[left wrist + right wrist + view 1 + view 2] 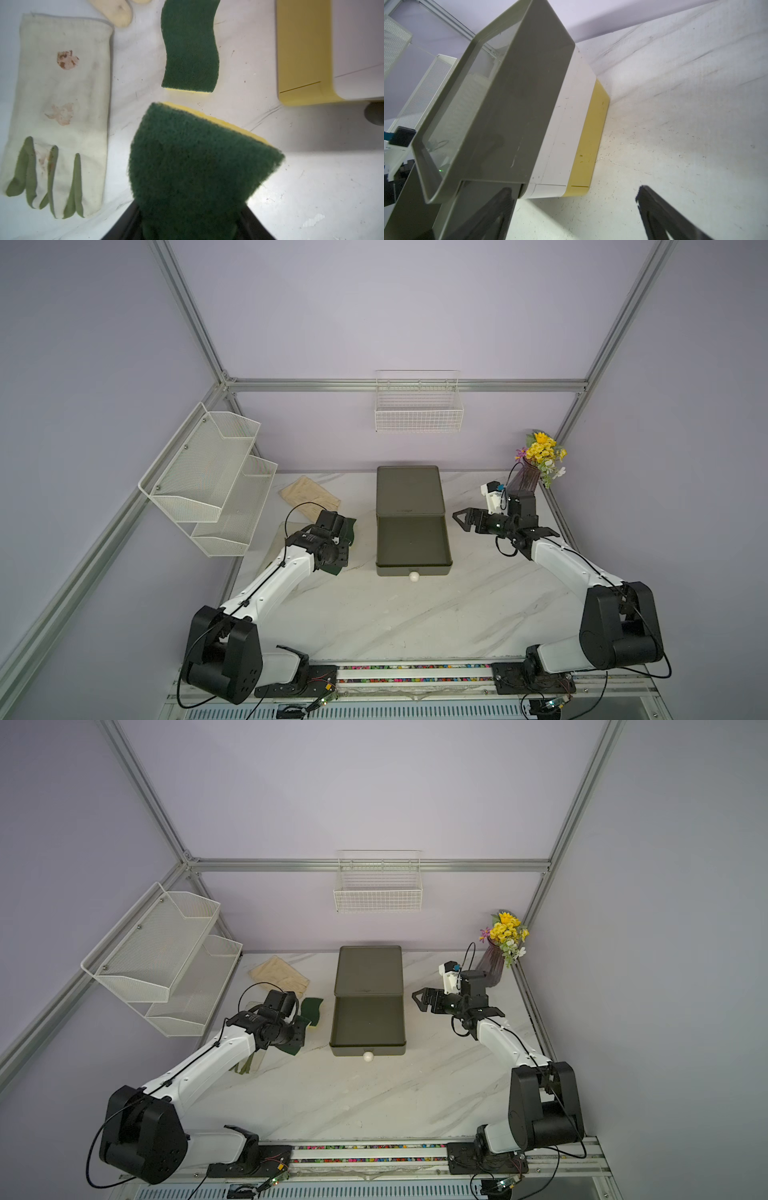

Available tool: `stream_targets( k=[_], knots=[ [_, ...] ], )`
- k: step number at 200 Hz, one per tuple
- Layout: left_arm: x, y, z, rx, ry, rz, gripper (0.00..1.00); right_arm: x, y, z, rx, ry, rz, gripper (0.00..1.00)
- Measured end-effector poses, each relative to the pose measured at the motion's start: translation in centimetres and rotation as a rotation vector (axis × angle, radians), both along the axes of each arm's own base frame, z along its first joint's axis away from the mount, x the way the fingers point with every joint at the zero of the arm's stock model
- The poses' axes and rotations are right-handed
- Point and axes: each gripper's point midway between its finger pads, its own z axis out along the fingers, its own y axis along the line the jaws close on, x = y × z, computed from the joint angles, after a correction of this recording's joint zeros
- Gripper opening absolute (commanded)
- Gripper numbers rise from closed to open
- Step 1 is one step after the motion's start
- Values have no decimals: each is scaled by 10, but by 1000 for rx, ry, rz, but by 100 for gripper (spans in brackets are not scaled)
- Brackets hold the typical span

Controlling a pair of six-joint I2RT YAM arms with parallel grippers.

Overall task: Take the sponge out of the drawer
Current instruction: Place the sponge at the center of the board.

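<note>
Standing mid-table, the drawer (413, 539) is pulled out, and its floor looks bare in both top views. A glove (58, 104) lies flat on the table left of the drawer. Right of the drawer, the right gripper (459, 521) hangs with its jaws spread wide, holding nothing. Left of the drawer, the left gripper (336, 558) is about half closed, clamped on one end of the sponge (197, 166). That puts the sponge outside the drawer; whether it touches the table I cannot tell. A second sponge (190, 47) also lies left of the drawer.

The held sponge should handle as light and soft. Its foam squashes under the pads, its rough green face resists slipping, and nothing on it can break. Pinching it across its narrow width, nearer the middle, would likely curb flopping.
</note>
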Motion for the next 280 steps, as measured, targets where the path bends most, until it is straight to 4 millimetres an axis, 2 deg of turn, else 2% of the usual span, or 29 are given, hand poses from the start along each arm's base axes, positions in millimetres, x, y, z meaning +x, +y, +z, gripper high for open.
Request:
stream_targets(
  k=[56,123,200,280],
  knots=[
    [8,4,-45,-20,103,91,57,0,0,0,0,0,0,97],
    [1,3,-78,-26,210,133,58,0,0,0,0,0,1,97],
    [15,-3,-84,-46,228,165,62,0,0,0,0,0,1,97],
    [12,-1,-84,-43,241,194,87,0,0,0,0,0,2,98]
  ],
)
